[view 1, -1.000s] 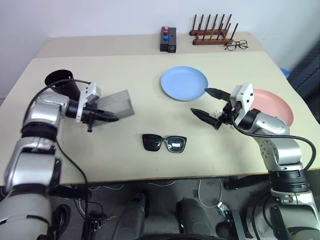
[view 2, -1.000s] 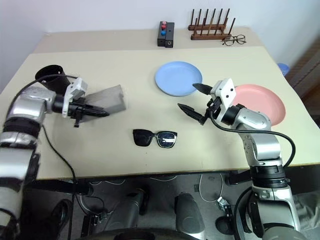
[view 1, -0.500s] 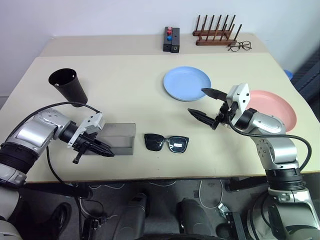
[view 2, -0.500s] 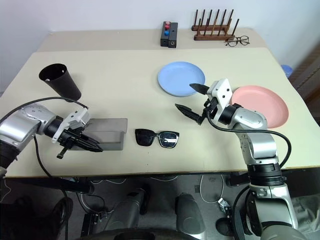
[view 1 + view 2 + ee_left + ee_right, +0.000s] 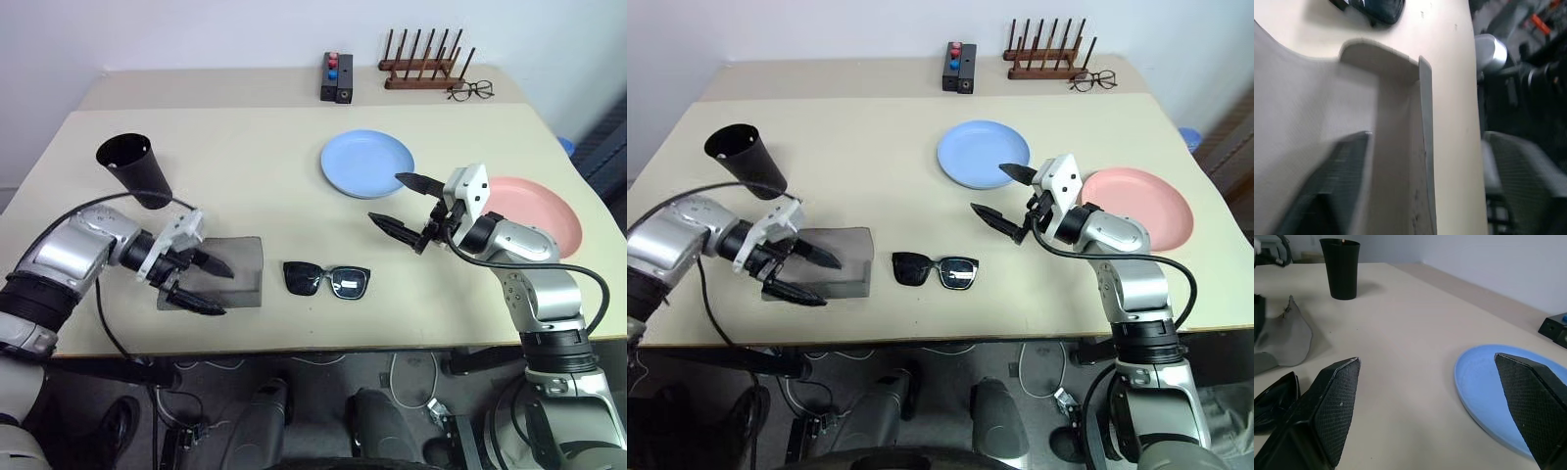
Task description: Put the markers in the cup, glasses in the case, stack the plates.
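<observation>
Left gripper [image 5: 201,284] spread wide, fingers straddling near-left end of grey glasses case [image 5: 230,272], gripping nothing. Case lies flat near table's [image 5: 255,176] front edge, long axis left-right. Black sunglasses [image 5: 327,280] just right of case, lenses toward front edge. Right gripper [image 5: 400,203] parted, empty, hovering beside blue plate [image 5: 365,163]; pink plate [image 5: 544,211] farther right; black cup [image 5: 136,169] behind case.

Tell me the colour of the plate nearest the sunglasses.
Light blue plate, clearest in the left eye view.
</observation>
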`<action>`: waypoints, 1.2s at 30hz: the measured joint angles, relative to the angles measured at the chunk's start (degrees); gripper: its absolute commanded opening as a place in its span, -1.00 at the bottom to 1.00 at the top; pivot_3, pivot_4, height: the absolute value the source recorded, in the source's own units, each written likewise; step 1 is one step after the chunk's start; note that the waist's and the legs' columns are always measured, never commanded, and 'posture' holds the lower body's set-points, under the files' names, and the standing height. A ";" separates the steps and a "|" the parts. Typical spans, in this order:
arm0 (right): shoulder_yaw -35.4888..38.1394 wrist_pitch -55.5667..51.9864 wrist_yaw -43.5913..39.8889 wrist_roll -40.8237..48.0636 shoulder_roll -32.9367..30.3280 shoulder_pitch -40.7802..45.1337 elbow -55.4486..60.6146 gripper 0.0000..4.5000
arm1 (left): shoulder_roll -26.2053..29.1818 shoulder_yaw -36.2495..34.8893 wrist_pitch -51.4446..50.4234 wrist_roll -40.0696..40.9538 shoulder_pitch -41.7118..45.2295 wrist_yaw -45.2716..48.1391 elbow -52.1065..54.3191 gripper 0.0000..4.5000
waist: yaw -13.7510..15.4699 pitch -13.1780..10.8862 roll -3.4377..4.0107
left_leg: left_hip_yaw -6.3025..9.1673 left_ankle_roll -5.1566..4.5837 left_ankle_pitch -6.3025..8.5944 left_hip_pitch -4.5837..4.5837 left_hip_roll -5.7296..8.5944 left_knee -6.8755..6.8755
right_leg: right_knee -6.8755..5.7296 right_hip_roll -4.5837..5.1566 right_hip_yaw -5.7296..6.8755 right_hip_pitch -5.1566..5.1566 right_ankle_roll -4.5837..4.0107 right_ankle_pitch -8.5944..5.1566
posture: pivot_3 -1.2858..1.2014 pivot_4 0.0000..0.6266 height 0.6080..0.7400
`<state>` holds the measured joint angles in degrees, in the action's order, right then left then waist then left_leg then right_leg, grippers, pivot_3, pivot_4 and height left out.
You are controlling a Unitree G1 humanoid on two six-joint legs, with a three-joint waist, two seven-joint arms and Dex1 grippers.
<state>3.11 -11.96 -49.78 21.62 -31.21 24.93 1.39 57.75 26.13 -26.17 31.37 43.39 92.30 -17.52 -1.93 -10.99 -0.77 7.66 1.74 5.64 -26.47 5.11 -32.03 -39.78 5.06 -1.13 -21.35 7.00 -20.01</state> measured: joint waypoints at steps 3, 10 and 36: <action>0.00 0.12 -0.03 -0.07 0.23 0.08 -0.17 1.00 | -5.75 -3.80 -2.31 1.03 7.30 -0.19 -1.47 0.86 | 0.64 0.00 0.01 | -0.04 -0.02 0.01 0.01 0.01 -0.02 | 0.10 0.00 0.02 0.05 0.02 0.01 | 0.03 -0.52 1.00; 2.80 -3.52 -6.40 4.35 -6.21 -4.72 1.32 1.00 | -25.14 -2.45 5.12 -9.38 17.77 -2.08 -17.26 0.86 | 1.07 -0.01 0.00 | -0.08 -0.16 0.08 -0.05 0.05 -0.06 | 0.30 0.03 0.09 0.21 0.10 0.04 | 0.03 -0.52 1.00; 9.42 -11.25 4.27 9.55 -8.60 -18.14 19.80 1.00 | -43.64 11.39 31.21 -22.15 25.67 0.00 -48.27 0.76 | 1.04 -0.05 -0.05 | -0.11 -0.24 0.13 -0.09 0.09 -0.15 | 0.37 0.15 0.15 0.23 0.13 0.06 | 0.03 -0.52 1.00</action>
<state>12.53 -23.21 -45.51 31.17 -39.81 6.79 21.19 14.12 37.52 5.04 9.22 69.05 92.30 -65.78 -0.90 -11.03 -0.82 7.55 1.50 5.77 -26.56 5.20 -32.19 -39.42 5.22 -0.97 -21.12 7.13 -19.96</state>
